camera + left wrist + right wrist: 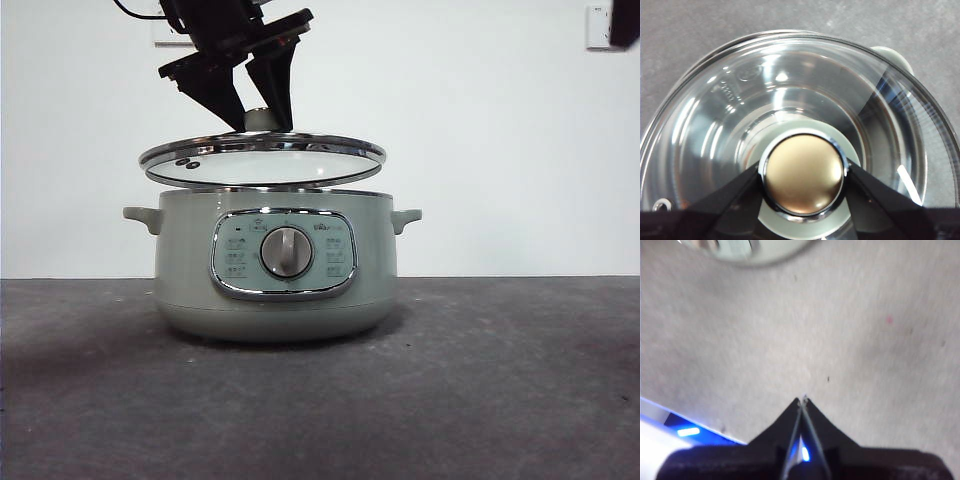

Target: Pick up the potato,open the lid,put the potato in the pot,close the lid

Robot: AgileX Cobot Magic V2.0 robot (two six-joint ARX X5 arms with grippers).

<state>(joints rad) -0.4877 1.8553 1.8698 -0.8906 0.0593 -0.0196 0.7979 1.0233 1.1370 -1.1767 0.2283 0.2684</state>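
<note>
Because the pot has to be either opened or closed from above, the left end effector (262, 118) comes down from overhead and pinches the lid's knob (804, 174) between its two jaws, one on each side, narrowed just to the knob's width. In the front view the lid (263, 160) hangs from that grip slightly tilted, its chrome rim a little above the pot's mouth on one side and close to it on the other, not seated. Holding it by the knob keeps the glass level enough and leaves the rim free to meet the pot. Below it stands the pot (275, 265) on the dark tabletop (500, 380), its dial (287, 252) facing the front camera and its side handles clear. The potato is not visible on the tabletop in any view; through the glass in the left wrist view I cannot make it out inside either, so its place is uncertain. The right end effector (803, 401) moves apart from the pot over bare tabletop, jaws pressed together on nothing, with only the pot's edge at the border of its view.
</note>
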